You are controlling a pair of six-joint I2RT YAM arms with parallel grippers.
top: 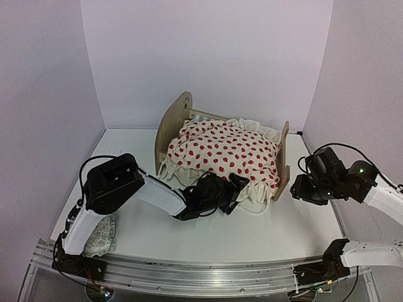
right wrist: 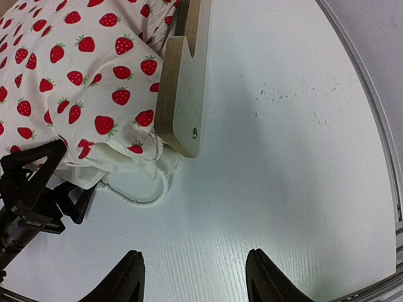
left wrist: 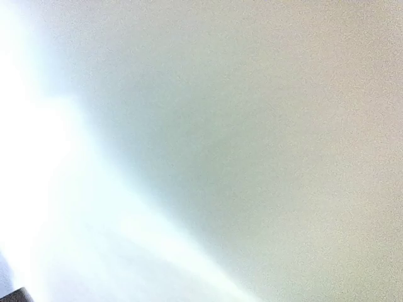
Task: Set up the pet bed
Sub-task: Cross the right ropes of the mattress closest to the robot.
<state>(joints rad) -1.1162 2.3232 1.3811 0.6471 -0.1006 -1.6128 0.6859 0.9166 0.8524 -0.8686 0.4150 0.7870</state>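
- Locating the pet bed mid-table, headboard toward 9 o'clock, footboard toward 3, soft blanket draped over.
- Reading left gripper jaws as wide apart, empty, at the bed's 6 o'clock.
- Reading right gripper jaws as parted, empty, at 4 o'clock.
- Judging it light, stiff, prone to sliding — best taken by a board's top edge.

On pet bed lies blanket; pillow front-left.
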